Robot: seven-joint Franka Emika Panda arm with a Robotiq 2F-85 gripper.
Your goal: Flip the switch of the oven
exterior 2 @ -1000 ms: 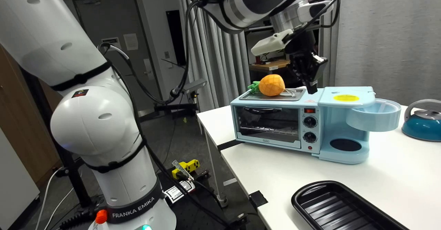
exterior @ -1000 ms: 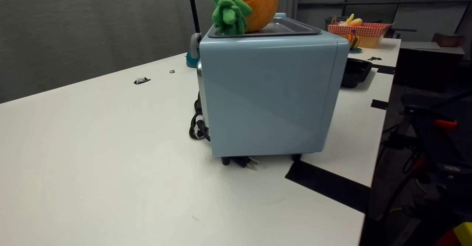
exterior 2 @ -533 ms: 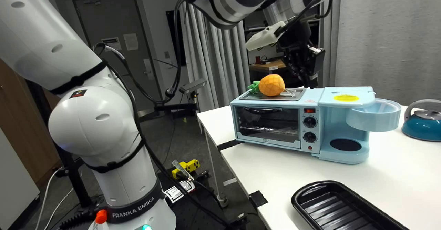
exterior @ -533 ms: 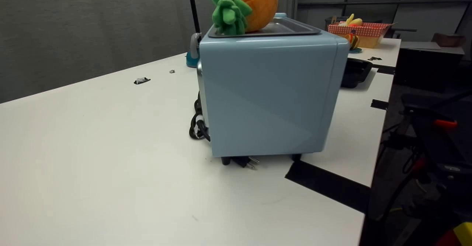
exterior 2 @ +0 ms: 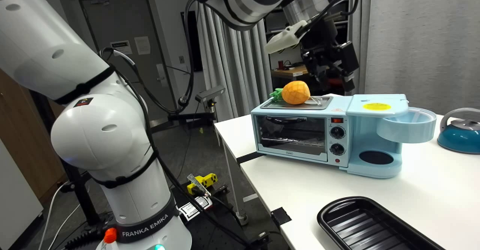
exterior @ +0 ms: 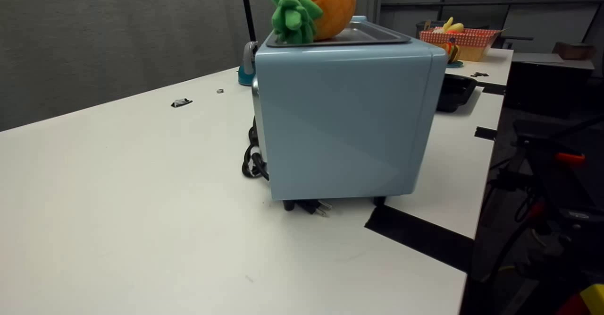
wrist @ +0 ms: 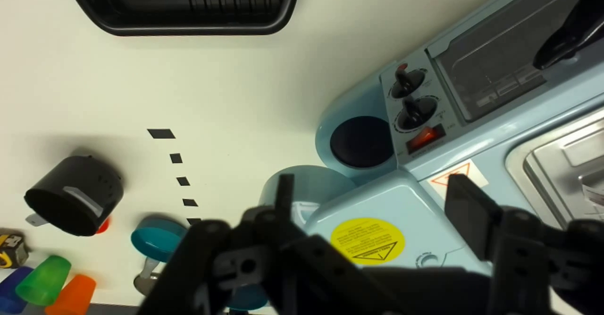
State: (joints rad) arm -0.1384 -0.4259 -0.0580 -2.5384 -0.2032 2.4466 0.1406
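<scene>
1. In an exterior view: oven [exterior: 349, 121], pale blue-grey, rounded corners, plain side toward the camera; upright on black feet [exterior: 288, 206] on a white table [exterior: 132, 201].
2. Next to and under the oven: black cord [exterior: 261, 166], looped beside it; plug [exterior: 309, 207], prongs showing, partly beneath it.
3. On the oven's top: metal tray [exterior: 365, 32], bearing a toy pineapple [exterior: 330, 8] — orange body, green leaves.
4. Farther back: teal kettle [exterior: 245, 78], partly hidden by the oven; basket [exterior: 474, 53], red checked band around its upper part.
5. In an exterior view: gripper [exterior 2: 335, 81], black, on a white robot arm [exterior 2: 105, 130]; seen above the oven's top edge, apart from the switch [exterior 2: 336, 120].
6. Oven front, same view: glass door [exterior 2: 292, 134], closed; switch, red, above two black knobs [exterior 2: 337, 132]; yellow label [exterior 2: 377, 107] on the top at the knob end.
7. Nearer the camera: black pan [exterior 2: 369, 225], ridged inside, lying on the table apart from the oven.
8. In the wrist view: gripper's two fingers [wrist: 465, 206], spread wide — yellow label visible in the gap between them; switch beyond the fingers, apart from both.
9. Oven, wrist view: seen from above, at right, running out of frame. Switch setting: cannot be told.
10. Lower left, wrist view: black cylindrical vessel [wrist: 89, 187]; teal vessel [wrist: 158, 239]; green cup [wrist: 45, 279], orange cup [wrist: 71, 296] and blue cup [wrist: 12, 291], close together; tape measure [wrist: 13, 250], cut by the frame edge.
</scene>
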